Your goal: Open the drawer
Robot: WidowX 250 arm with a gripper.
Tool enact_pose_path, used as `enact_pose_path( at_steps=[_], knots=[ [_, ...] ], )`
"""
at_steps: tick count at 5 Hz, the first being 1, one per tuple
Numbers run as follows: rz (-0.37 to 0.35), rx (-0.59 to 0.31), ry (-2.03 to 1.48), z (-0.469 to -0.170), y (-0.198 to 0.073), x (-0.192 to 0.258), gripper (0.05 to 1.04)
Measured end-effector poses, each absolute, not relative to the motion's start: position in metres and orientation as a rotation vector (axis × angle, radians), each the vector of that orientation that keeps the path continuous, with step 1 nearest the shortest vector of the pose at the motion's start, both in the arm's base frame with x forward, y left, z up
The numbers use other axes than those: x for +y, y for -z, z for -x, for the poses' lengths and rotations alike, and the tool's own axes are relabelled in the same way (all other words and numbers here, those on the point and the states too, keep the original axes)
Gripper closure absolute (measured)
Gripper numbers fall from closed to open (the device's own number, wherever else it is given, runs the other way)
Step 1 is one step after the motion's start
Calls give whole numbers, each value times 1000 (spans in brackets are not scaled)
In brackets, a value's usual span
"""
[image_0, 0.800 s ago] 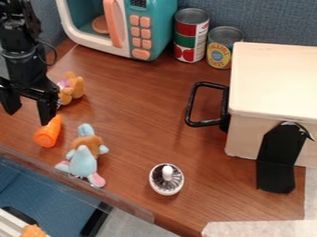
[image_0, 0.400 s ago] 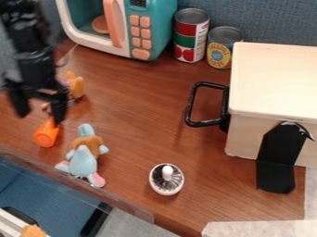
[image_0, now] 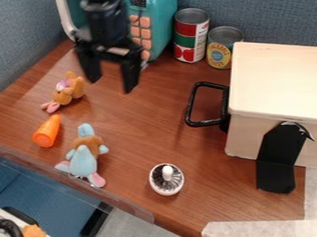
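A: Here's the gripper point(image_0: 110, 85), up over the far left part of the counter point(image_0: 145, 132), in front of the toy microwave point(image_0: 162, 28), fingers pointing down and spread well apart, nothing between them!

B: Wide and unladen, and that makes sense: it needs room to straddle a bar. And where's the drawer?

A: Over on the right, I'd say, in the pale box point(image_0: 275, 78). The black handle point(image_0: 191, 102) juts from its left side, and the drawer looks closed.

B: So the handle faces the gripper's side, a fine set-up for a pull to the left!

A: Exactly, and the stretch of wood beside it gives the drawer somewhere to slide. The plush toys, the brown one point(image_0: 69, 91) and the blue one point(image_0: 84, 159), lie well off to the left, with the orange carrot point(image_0: 47, 132) near them.

B: What about that black strip point(image_0: 278, 157) down the box's near side?

A: Possibly there to hold the box steady against the tug; I can't tell for sure.

B: Then the next play is across to the right and lower, hooking the handle. Come in crooked and the fingers could knock the bar or slip off it!
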State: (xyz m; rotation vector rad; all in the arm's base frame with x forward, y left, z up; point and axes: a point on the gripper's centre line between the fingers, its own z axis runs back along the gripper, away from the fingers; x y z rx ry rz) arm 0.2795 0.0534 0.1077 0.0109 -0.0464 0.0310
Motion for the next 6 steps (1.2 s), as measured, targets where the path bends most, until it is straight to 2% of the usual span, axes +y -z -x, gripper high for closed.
enact_pose_path(
  at_steps=[1, 3, 5, 6],
  knots=[
    [2, -71, -83, -294, -96, 30, 83],
    [94, -143, -239, -323, -59, 19, 83],
    [170, -174, -300, -338, -47, 4, 84],
    [174, -175, -297, -343, -35, -7, 83]
  ],
)
